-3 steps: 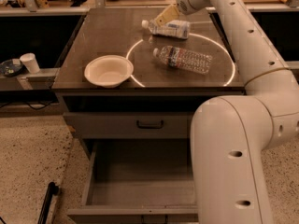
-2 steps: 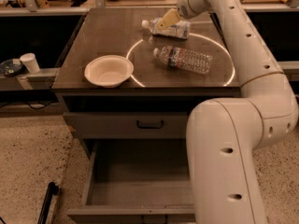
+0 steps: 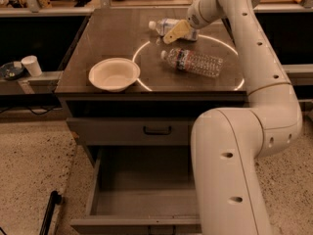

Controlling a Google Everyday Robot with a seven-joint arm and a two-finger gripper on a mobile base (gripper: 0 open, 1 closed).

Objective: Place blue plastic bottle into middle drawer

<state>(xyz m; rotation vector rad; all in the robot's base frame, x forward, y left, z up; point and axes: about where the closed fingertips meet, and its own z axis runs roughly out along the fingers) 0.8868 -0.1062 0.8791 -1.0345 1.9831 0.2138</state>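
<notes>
The blue plastic bottle (image 3: 162,26) lies on its side at the back of the dark cabinet top, white cap to the left. My gripper (image 3: 174,33), with pale yellow tips, reaches down from the right and sits over the bottle's near right end, hiding part of it. I cannot tell whether it touches the bottle. The middle drawer (image 3: 142,177) is pulled open below the cabinet front, with nothing on its bare grey floor.
A clear ribbed bottle (image 3: 193,62) lies in front of the gripper. A white bowl (image 3: 114,74) stands front left. The shut drawer front has a black handle (image 3: 157,130). My white arm (image 3: 234,155) covers the drawer's right side. A white cup (image 3: 32,65) stands far left.
The gripper has come down and forward a little over the blue plastic bottle. The bottle, the bowl and the drawer have not moved.
</notes>
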